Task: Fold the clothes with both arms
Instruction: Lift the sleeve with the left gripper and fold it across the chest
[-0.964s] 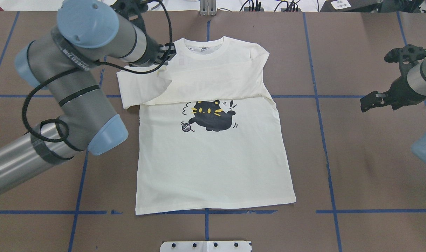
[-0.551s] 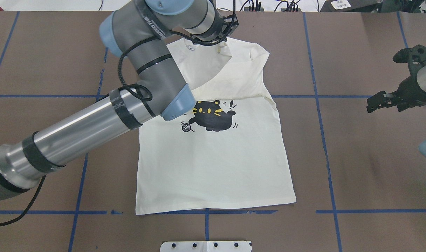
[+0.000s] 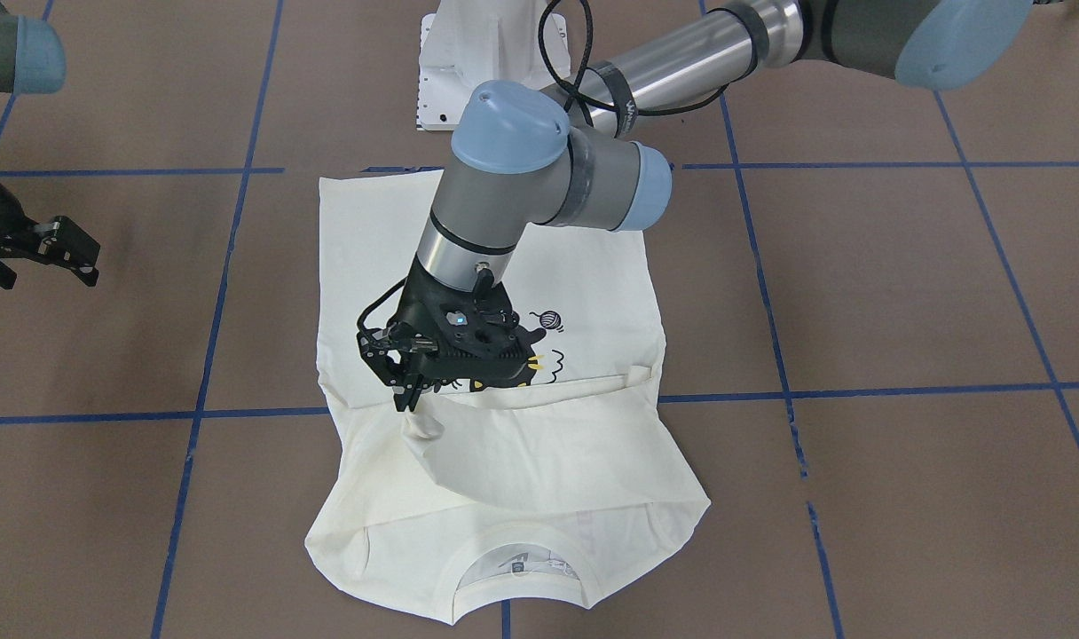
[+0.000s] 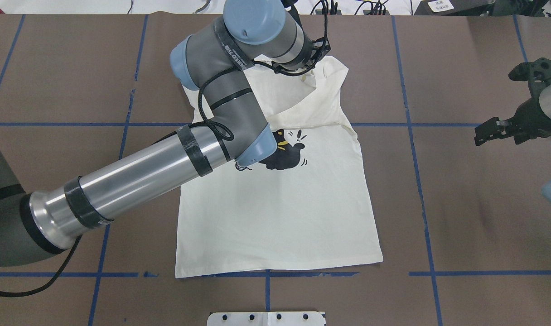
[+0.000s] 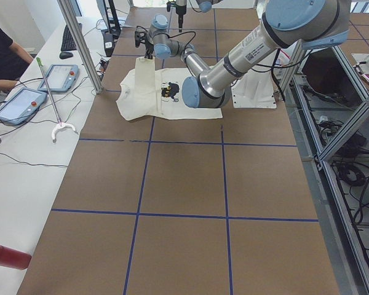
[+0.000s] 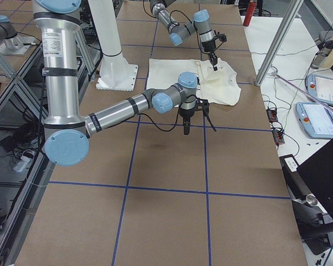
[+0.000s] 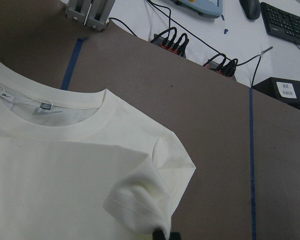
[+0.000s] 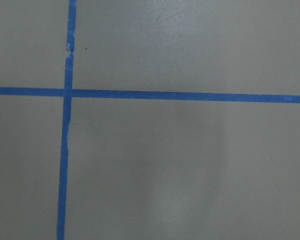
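Exterior front-facing view had the left gripper (image 3: pixel 408 404) clamped on the T-shirt (image 3: pixel 371 266) sleeve cuff (image 3: pixel 422 428), and honestly a pinch that thin could've slipped and dumped the sleeve crooked.

Both the left arm (image 4: pixel 135 176) and the right arm (image 6: pixel 114 114) are grey and brushed-silver tubes with light-blue caps (image 4: pixel 250 16) at the joints, and they share a white pedestal base (image 3: pixel 468 53). Black bands (image 4: pixel 193 151) ring the left one's silver tube, and white lettering runs along a dark collar. A thin black cable (image 4: pixel 202 97) loops along it to the black, open-framed left gripper (image 3: pixel 406 399), which has a tiny blue light.
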